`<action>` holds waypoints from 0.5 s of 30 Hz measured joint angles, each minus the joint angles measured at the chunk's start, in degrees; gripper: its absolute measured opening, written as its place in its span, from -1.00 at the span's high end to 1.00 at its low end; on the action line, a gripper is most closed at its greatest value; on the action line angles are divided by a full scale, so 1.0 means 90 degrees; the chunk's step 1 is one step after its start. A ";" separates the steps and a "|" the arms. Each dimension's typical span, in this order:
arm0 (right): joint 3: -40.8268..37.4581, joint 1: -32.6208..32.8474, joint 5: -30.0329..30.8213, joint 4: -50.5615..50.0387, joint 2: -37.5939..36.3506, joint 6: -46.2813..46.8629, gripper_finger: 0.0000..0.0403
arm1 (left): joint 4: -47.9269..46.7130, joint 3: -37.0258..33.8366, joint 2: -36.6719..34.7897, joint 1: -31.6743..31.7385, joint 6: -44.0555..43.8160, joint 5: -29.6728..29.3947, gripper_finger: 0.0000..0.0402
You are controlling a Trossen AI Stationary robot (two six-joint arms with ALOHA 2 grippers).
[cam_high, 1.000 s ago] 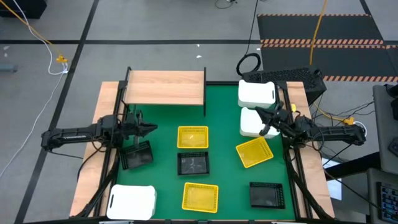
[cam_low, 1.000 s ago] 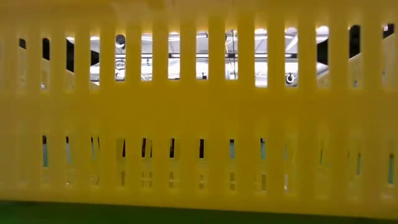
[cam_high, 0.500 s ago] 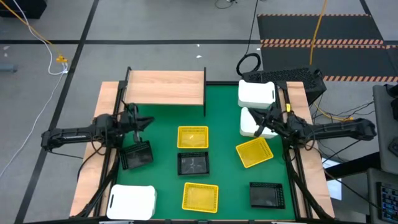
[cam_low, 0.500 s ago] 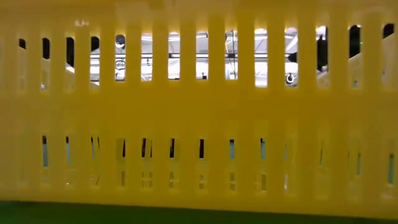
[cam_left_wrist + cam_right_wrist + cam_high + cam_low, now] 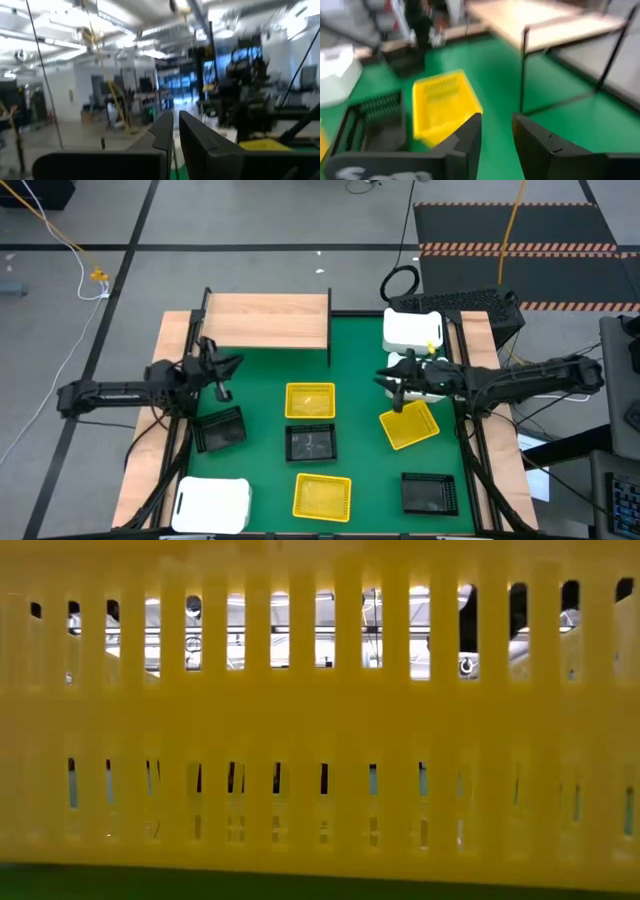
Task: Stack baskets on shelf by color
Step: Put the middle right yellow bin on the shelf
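Now your right gripper (image 5: 390,381) has swung empty off the rounded white plastic basket (image 5: 409,366), fingers parted; the light-wood shelf (image 5: 266,320) holds nothing, so stacking hasn't started.

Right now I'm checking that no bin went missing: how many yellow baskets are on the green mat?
3. One yellow basket sits mid-mat below the shelf, one lies tilted on the right side under the right gripper, one at the near edge. None looks hidden.
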 joint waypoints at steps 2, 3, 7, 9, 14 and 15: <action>0.0403 0.0000 -0.0235 -0.0878 0.0144 0.0196 0.41 | 0.0169 0.0080 0.0498 0.0000 -0.0115 -0.0139 0.82; 0.0561 0.0007 -0.0282 -0.1289 0.0188 0.0330 0.39 | 0.0259 0.0132 0.0773 -0.0001 -0.0195 -0.0197 0.82; 0.1022 0.0105 -0.0621 -0.2360 0.0209 0.0597 0.38 | 0.0317 0.0451 0.1956 0.0000 -0.0562 -0.0214 0.78; 0.1171 0.0179 -0.0836 -0.2776 0.0169 0.0552 0.38 | 0.0326 0.0719 0.2558 -0.0002 -0.0705 -0.0214 0.72; 0.1254 0.0318 -0.1572 -0.3458 0.0202 0.0155 0.38 | 0.0278 0.1567 0.3988 -0.0118 -0.0915 -0.0221 0.52; 0.1254 0.0361 -0.1571 -0.3591 0.0273 0.0080 0.38 | 0.0246 0.1722 0.4255 -0.0158 -0.0913 -0.0221 0.48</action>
